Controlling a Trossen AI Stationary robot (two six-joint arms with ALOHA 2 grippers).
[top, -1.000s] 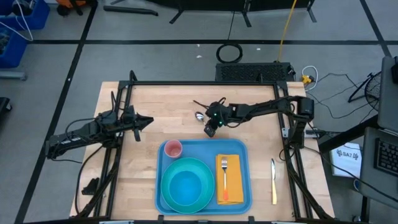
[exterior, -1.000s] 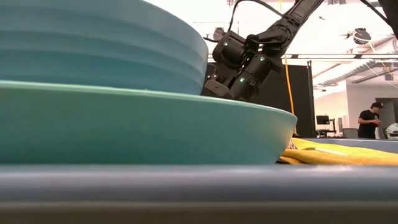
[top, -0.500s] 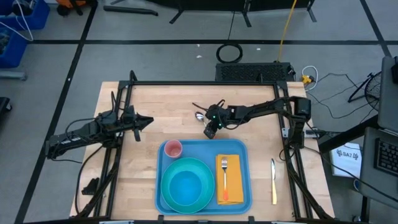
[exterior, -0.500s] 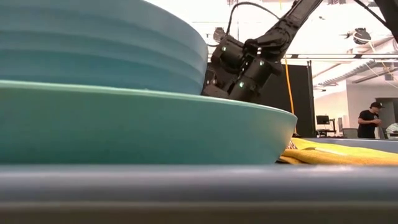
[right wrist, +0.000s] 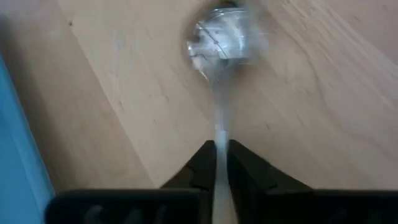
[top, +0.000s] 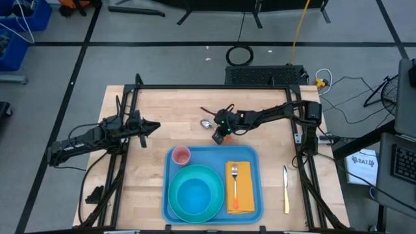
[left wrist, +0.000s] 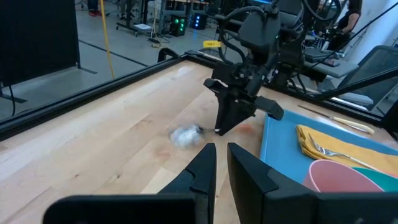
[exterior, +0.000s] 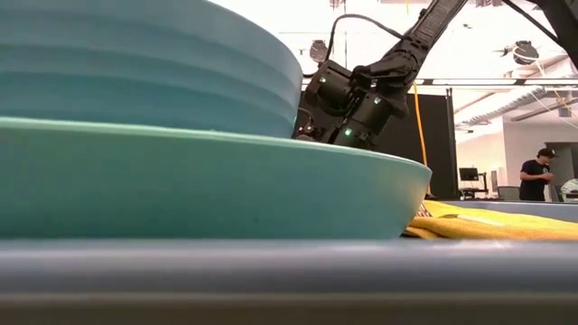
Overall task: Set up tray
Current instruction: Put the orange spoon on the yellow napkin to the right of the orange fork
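The light-blue tray (top: pixel 213 156) lies flat at the lower centre of the table (top: pixel 169 110), long axis running left to right of the high view. Just above its upper edge, the right claw (top: pixel 219 136), pinching a spoon (top: pixel 207 121) by its handle, has lowered slightly over the last second. The tray setup suggests the spoon goes tray-ward next. The left claw (top: pixel 151 125), pressed together, waits at left.

Open bench (top: pixel 162 110) lies at 10 to 12 o'clock of the tray (top: pixel 253 156) — passable between the arms. At the tray's 12 o'clock the right gripper (top: pixel 220 136) blocks the way, clamped on a spoon (top: pixel 207 122). At 9 o'clock the left gripper (top: pixel 151 126), fingers nearly closed, stands well apart. At 3 o'clock a knife (top: pixel 285 188) lies on the wood — a narrow strip.
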